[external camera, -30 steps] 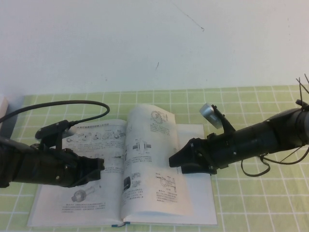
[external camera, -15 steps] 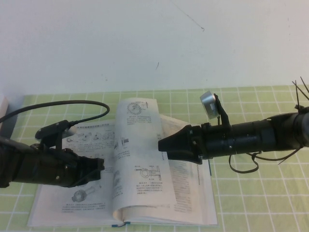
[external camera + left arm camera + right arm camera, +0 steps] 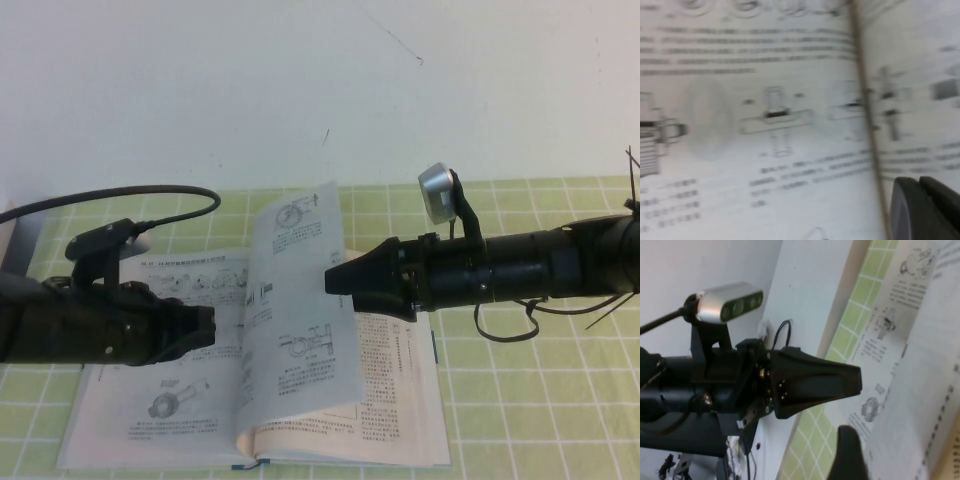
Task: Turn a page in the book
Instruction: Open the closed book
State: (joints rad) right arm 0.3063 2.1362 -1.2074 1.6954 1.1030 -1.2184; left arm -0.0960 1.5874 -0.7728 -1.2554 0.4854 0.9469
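Note:
The book [image 3: 150,440] lies open on the green grid mat. One page [image 3: 295,300] stands almost upright over the spine, bowed, with its printed drawings facing the camera. My right gripper [image 3: 332,280] reaches in from the right, open, its tip against the page's right side. In the right wrist view a dark finger [image 3: 850,455] lies beside the blurred page [image 3: 930,405]. My left gripper [image 3: 210,330] is shut and hovers low over the book's left page, just left of the raised sheet. Its closed fingers [image 3: 922,210] show over the print [image 3: 765,150], and the right wrist view sees the left gripper [image 3: 855,380] too.
The green grid mat [image 3: 520,400] extends to the right of the book. A white wall [image 3: 300,90] rises behind it. A black cable [image 3: 120,195] loops above the left arm. A pale object [image 3: 8,215] sits at the far left edge.
The page has risen from a low lean to nearly upright as my right gripper pushed left and up. My left arm has lifted slightly.

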